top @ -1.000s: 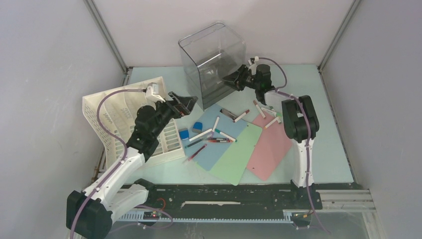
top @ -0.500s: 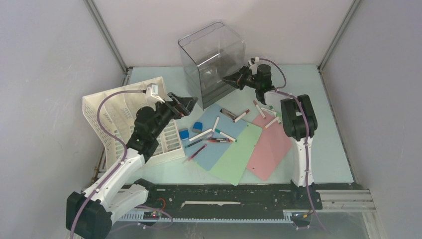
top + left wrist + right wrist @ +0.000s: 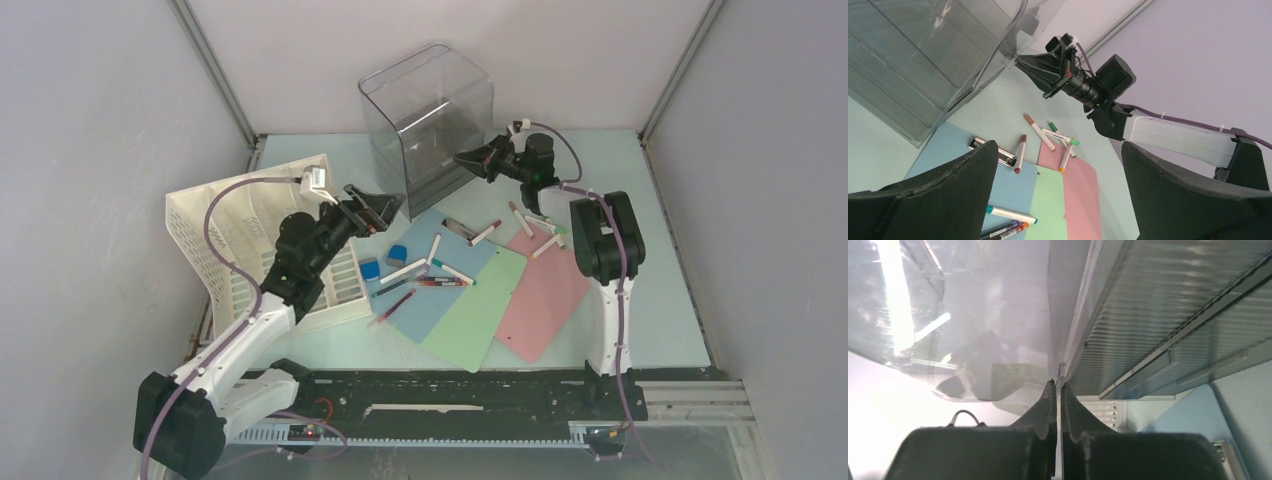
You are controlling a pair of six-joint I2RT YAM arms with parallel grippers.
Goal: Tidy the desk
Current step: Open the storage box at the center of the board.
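Left gripper (image 3: 383, 210) at centre-left, jaws spread wide, nothing between them, above the desk (image 3: 660, 300): one flat, smooth, pale mint-green tabletop filling the middle of the frame, from the grey walls down to the black rail (image 3: 450, 395) at the bottom. Far left: one white plastic file rack (image 3: 235, 235), slotted and ribbed, tilted, nothing visible in its slots. Just right of it: two small blue blocks (image 3: 397, 253), lying straight on the tabletop. Centre: three thin flat sheets, fanned and overlapping, namely a blue sheet (image 3: 430, 305) with a metal clip (image 3: 993, 150) at its top edge, a green sheet (image 3: 478, 320) and a pink sheet (image 3: 545, 300). Strewn over and beside them: slim markers and pens (image 3: 403, 271), roughly a dozen, exact count hard to make out. Upper centre: one clear plastic box (image 3: 425, 110), glossy, round-cornered, ribbed inside, nothing visible in it. Right of that: right gripper (image 3: 463, 157), closed tight, pinching the box's thin right side wall.
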